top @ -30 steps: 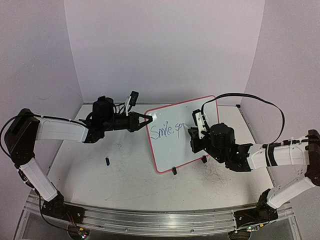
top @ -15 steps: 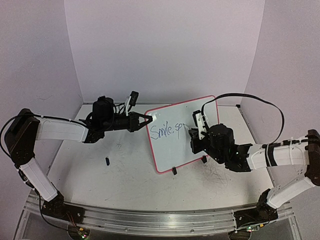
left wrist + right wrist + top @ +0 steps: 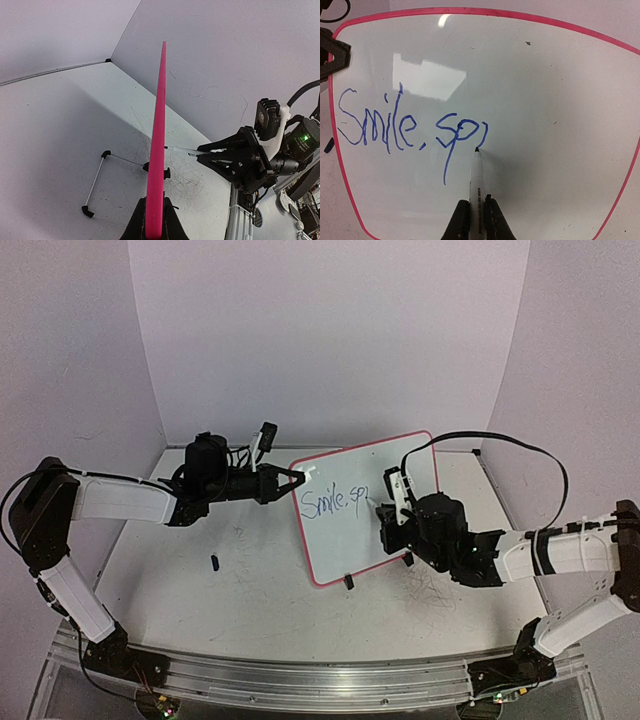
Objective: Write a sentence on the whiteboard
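Whiteboard (image 3: 345,540) stands mid-table, propped on 2 black clip feet (image 3: 349,582) and leaning back, so its written face looks toward the near edge and the right arm. Its long axis runs across the table (image 3: 250,580) from left to right, with the right end set slightly farther back. In the left wrist view it shows edge-on as a thin pink-red rim (image 3: 159,125) rising almost straight up.

The left gripper (image 3: 300,478) is clamped on the board's left edge near the top corner, its fingers (image 3: 170,227) pressed to either side of the rim.

The right gripper (image 3: 476,220) is closed tight on a marker (image 3: 478,185). The marker's long axis points from the jaws straight at the board face, and its tip touches the white surface.

The sentence (image 3: 395,127) runs in 1 blue line along the board's long axis, in its left half. So far it reads "Smile, sp" plus a short hooked stroke, with the marker tip resting at the foot of that stroke.

A small dark object (image 3: 214,562) lies on the table well to the left of the board.

Compared with 1 second ago, the hooked stroke after the "p" is new, and the right gripper has shifted slightly toward the near left. The board and the left gripper have not moved, and both grips are unchanged.
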Robot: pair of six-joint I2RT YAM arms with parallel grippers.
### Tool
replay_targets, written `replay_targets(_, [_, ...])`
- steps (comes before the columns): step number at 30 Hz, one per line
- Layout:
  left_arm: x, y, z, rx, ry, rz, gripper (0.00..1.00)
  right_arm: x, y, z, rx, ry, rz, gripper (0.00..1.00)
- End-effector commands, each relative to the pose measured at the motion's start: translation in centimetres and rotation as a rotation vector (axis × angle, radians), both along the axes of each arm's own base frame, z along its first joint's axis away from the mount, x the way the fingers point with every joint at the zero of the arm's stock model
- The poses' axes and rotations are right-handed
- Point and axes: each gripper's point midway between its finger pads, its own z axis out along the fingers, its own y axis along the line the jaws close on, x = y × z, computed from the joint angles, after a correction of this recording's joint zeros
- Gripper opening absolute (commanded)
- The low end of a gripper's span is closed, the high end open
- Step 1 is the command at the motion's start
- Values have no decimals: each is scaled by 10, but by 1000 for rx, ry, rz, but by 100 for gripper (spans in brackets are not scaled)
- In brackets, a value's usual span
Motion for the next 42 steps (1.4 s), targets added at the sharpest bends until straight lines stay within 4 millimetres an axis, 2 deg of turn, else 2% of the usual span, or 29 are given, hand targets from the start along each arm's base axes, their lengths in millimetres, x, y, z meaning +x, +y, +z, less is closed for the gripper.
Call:
replay_targets(1, [-14,-3,-29,99,22,-46,0,-1,0,9,29,-8,-9,0])
replay_targets(21, [-16,-4,-28,98,21,-49,0,19,1,25,47,-63,-70,0])
replay_targets(29, [-16,-4,-28,98,20,-49,0,25,-9,25,51,-67,-136,0])
replay_targets(35, [-16,-3,-28,99,17,-47,0,17,-15,35,90,-74,-118,0])
replay_targets(42, [-16,-4,-27,98,16,-48,0,8,-9,28,107,-44,-29,0])
